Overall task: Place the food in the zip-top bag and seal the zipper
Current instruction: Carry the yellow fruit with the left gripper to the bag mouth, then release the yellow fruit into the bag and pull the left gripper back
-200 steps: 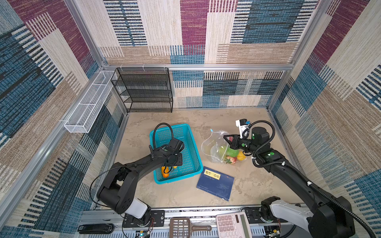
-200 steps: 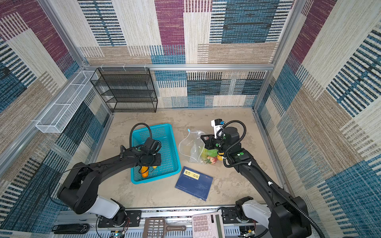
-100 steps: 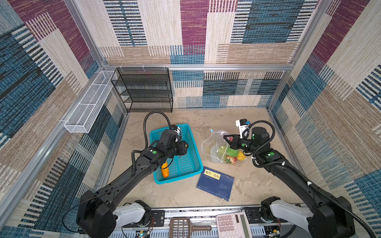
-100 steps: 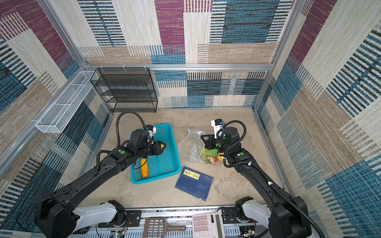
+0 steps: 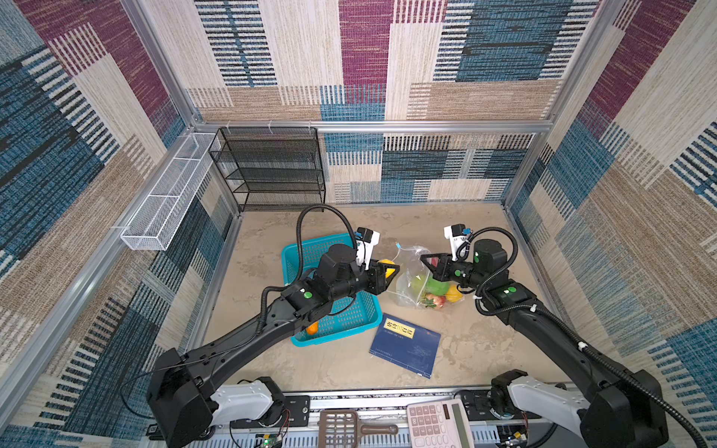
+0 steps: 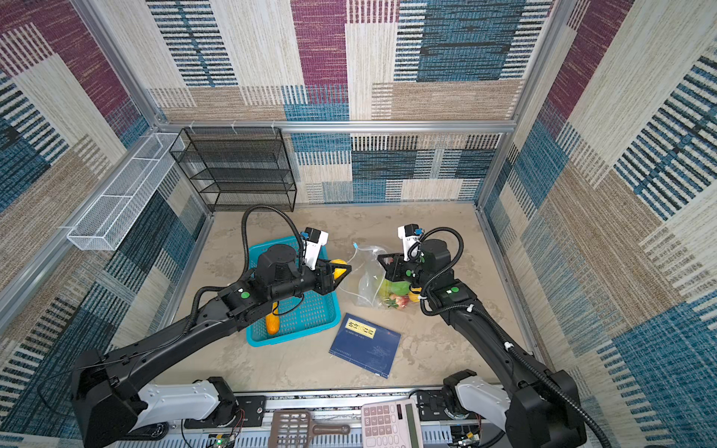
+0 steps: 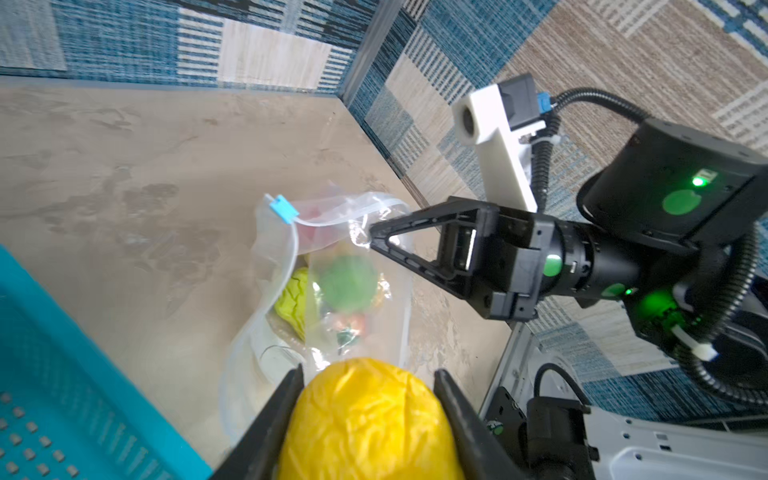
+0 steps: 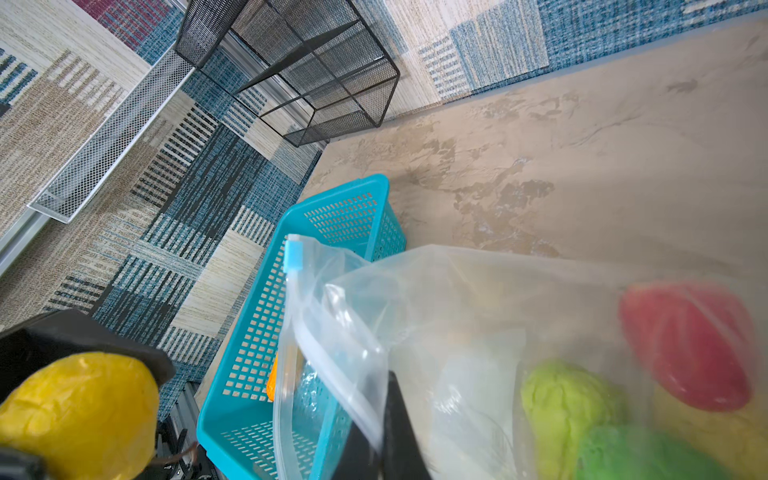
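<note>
Tabletop (image 5: 388, 221), mottled beige, bears zip-top bag (image 5: 407, 283) within patchwork walls (image 5: 364, 58).

Plastics, mesh and weave, as we see them

We see the zip-top bag (image 8: 457, 291) as clear, crinkly, shiny film; the yellow fruit (image 7: 365, 419) wrinkled with a soft sheen; the basket (image 8: 257, 332) smooth teal perforated plastic; the table (image 7: 124, 166) matt, mottled like stone; the rack (image 5: 267, 166) black metal mesh; the walls (image 5: 364, 58) coarse woven cloth.

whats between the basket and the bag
The left gripper, shut on a yellow fruit, hangs in that gap above the table; both top views show it.
</note>
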You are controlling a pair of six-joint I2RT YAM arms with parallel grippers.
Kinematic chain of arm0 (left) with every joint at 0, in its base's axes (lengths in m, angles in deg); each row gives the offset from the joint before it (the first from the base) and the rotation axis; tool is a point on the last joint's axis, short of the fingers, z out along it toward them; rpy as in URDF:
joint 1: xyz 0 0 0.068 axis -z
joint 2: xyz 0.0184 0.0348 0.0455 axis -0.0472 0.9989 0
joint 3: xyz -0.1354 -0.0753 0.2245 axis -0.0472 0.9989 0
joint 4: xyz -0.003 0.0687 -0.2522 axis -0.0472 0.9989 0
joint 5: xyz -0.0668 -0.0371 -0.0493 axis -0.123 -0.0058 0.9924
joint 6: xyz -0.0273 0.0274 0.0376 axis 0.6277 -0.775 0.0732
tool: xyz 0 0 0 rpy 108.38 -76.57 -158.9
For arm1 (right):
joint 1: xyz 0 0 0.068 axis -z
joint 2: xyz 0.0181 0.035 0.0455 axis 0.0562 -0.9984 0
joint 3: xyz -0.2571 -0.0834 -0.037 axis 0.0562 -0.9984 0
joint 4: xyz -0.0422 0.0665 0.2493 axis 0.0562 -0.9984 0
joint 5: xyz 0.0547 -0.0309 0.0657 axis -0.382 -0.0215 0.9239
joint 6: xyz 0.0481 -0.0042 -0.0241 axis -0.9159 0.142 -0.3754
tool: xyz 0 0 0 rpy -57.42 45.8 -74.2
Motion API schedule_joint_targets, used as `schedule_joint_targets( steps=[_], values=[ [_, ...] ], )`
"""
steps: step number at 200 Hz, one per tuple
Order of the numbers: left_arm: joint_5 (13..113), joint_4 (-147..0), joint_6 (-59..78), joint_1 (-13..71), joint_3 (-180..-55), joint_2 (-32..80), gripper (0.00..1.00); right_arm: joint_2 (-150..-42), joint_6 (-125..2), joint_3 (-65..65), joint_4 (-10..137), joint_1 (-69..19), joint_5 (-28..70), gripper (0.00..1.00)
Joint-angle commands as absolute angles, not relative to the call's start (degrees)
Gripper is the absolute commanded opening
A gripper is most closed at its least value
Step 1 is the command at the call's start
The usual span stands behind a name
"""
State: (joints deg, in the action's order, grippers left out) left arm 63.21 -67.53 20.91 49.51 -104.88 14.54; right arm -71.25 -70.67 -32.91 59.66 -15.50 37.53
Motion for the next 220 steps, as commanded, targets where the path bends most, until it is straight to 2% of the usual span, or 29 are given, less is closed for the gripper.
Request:
schedule_joint_targets(
  steps=[1,106,177,220],
  values=[
    [65.2,-71.0,17.5,50.9,-107.0,17.5,0.45,-70.7,-71.3,-33.0,61.1,-15.5,37.4,0.0],
    [60.1,-80.1,13.6,51.9,-108.4,30.9,0.44,-68.4,-72.5,-33.0,60.6,-15.6,38.6,0.0],
    [52.6,-70.5,15.4,51.9,-110.5,34.5,0.44,-67.7,-72.6,-32.7,60.8,-15.5,38.9,0.0],
    [50.1,-64.0,17.4,51.9,-114.1,37.4,0.49,-67.3,-72.7,-33.2,61.0,-15.5,38.8,0.0]
  ],
)
